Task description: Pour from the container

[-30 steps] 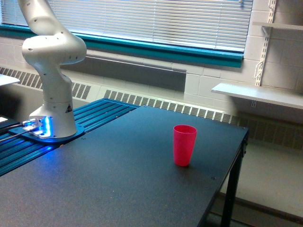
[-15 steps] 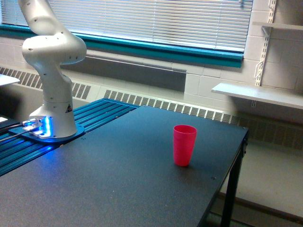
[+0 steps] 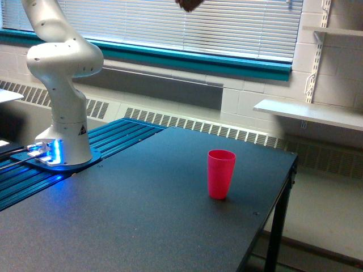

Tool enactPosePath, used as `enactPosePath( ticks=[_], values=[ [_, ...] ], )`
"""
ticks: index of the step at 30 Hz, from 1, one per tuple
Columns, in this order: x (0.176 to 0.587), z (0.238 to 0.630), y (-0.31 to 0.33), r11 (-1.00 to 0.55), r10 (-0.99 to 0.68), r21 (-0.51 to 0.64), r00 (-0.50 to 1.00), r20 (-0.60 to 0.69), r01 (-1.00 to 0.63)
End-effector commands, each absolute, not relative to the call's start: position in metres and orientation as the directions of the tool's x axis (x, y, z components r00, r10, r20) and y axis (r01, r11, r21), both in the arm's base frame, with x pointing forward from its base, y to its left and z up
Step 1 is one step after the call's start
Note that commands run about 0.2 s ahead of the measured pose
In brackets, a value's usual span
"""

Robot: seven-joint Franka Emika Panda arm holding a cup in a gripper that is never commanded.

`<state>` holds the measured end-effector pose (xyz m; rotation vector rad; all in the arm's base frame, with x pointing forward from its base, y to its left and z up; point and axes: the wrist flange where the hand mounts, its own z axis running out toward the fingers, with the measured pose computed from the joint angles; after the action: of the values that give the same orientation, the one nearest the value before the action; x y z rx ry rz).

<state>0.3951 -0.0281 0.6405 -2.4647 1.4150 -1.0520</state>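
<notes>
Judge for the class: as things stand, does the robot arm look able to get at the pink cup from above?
Probably yes. The pink cup stands upright and alone on the dark table, open above. The gripper cannot be made out; only a dark shape shows at the top edge.

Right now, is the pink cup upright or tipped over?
Upright. The pink cup stands on its base on the black table, open rim facing up.

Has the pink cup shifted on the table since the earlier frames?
No. The pink cup stands upright at the same spot, equally far from the table's right edge in the exterior view.
</notes>
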Motion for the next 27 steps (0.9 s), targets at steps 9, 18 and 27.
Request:
enactPosePath(
  ticks=[9, 18, 27],
  values=[
    [0.409, 0.592, -0.028, -0.539, -0.827, -0.399, 0.375, 0.419, -0.742],
    [0.423, 0.561, -0.029, -0.574, -0.810, -0.377, 0.434, 0.396, -0.727],
    [0.437, 0.545, -0.020, -0.606, -0.786, -0.335, 0.479, 0.391, -0.721]
  ],
)
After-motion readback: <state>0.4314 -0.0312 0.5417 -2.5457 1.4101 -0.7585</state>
